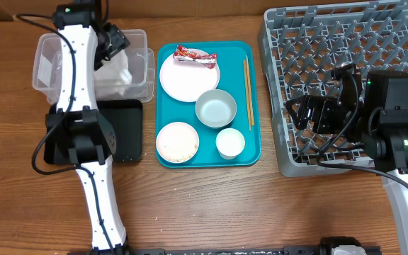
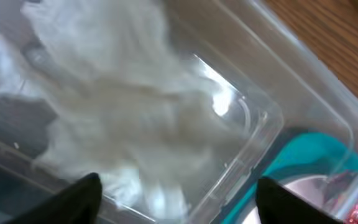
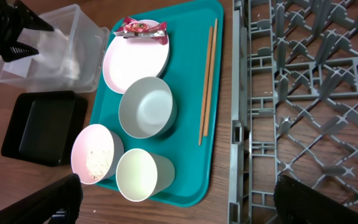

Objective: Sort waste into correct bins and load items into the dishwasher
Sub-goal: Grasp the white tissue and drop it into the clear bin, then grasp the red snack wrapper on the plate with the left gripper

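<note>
The crumpled white napkin [image 1: 121,74] [image 2: 129,106] lies inside the clear tub [image 1: 48,67] [image 2: 272,118]. My left gripper [image 1: 115,39] [image 2: 179,202] hangs open and empty just above it. The red-and-white wrapper [image 1: 195,57] [image 3: 143,27] rests on the white plate [image 1: 190,81] [image 3: 135,62]. The blue-grey bowl [image 1: 215,108] [image 3: 146,107], the small white bowl [image 1: 177,142] [image 3: 93,154] with rice, the white cup [image 1: 230,143] [image 3: 140,175] and the chopsticks [image 1: 247,92] [image 3: 207,81] sit on the teal tray. My right gripper [image 1: 310,113] [image 3: 191,202] is open over the grey dish rack [image 1: 346,42] [image 3: 303,93].
The black tray [image 1: 125,129] [image 3: 42,127] lies in front of the tub, partly under my left arm. The teal serving tray [image 1: 255,106] [image 3: 219,118] sits between the bins and the rack. Bare wooden table runs along the front edge.
</note>
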Action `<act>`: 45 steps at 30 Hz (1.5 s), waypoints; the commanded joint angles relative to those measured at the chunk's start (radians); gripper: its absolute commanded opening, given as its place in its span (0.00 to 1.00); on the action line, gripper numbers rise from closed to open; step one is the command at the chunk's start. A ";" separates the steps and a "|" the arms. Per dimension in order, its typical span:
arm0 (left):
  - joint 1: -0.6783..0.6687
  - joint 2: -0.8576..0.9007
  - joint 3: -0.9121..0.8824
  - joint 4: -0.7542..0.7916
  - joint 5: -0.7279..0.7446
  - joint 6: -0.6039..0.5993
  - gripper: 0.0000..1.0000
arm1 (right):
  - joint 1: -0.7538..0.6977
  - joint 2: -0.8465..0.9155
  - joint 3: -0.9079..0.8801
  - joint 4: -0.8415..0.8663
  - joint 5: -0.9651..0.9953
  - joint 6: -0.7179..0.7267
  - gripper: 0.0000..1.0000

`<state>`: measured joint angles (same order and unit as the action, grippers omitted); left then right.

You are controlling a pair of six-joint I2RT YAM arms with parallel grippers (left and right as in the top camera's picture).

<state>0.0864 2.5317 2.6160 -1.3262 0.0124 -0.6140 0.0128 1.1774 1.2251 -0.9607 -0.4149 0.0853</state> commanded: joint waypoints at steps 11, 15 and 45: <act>-0.145 -0.032 0.116 0.011 0.137 0.166 0.95 | -0.006 -0.002 0.026 0.013 -0.006 -0.004 1.00; -0.246 -0.032 0.090 0.041 0.063 0.134 0.93 | -0.006 -0.002 0.026 0.013 -0.006 -0.004 1.00; -0.401 0.118 -0.085 0.256 -0.104 -0.228 0.65 | -0.006 0.048 0.025 -0.022 -0.006 -0.004 1.00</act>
<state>-0.3191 2.6415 2.5359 -1.0760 -0.0727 -0.8188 0.0128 1.2224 1.2251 -0.9878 -0.4145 0.0849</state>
